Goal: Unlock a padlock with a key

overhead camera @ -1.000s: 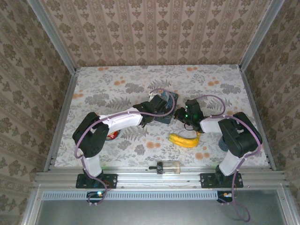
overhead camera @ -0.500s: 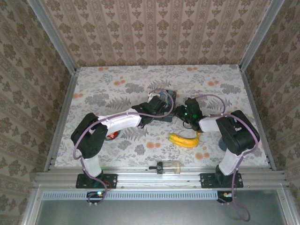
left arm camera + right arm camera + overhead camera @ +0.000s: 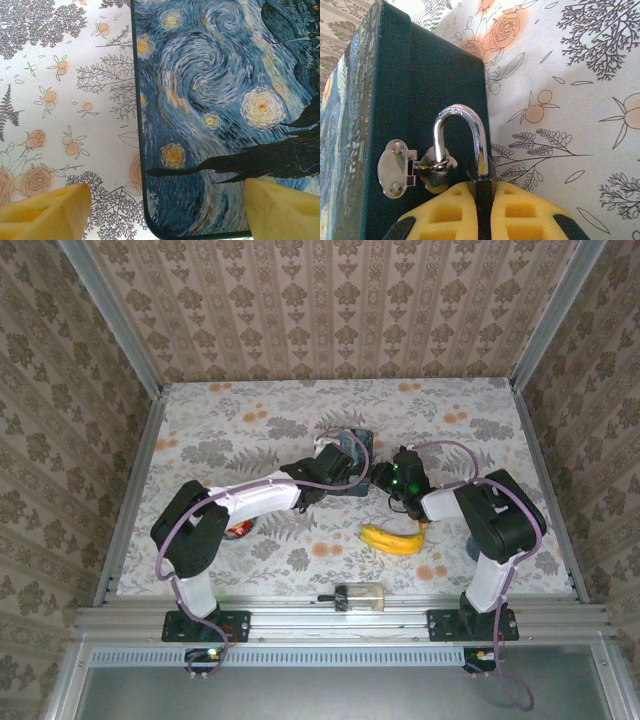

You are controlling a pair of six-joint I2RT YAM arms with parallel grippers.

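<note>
Left gripper [image 3: 165,212]: spread wide above the box lid.
Blue tin box [image 3: 215,110]: flat on the floral table [image 3: 75,100].
Padlock [image 3: 481,176]: shackle hooked at the box's side hasp [image 3: 395,169].
Right gripper [image 3: 484,212]: pinching the padlock's dark body.

I see the padlock [image 3: 480,150] with a mirror-bright metal shackle, the blue tin box [image 3: 420,100] at its nine o'clock smoothly painted, the table cover [image 3: 570,125] matt.
</note>
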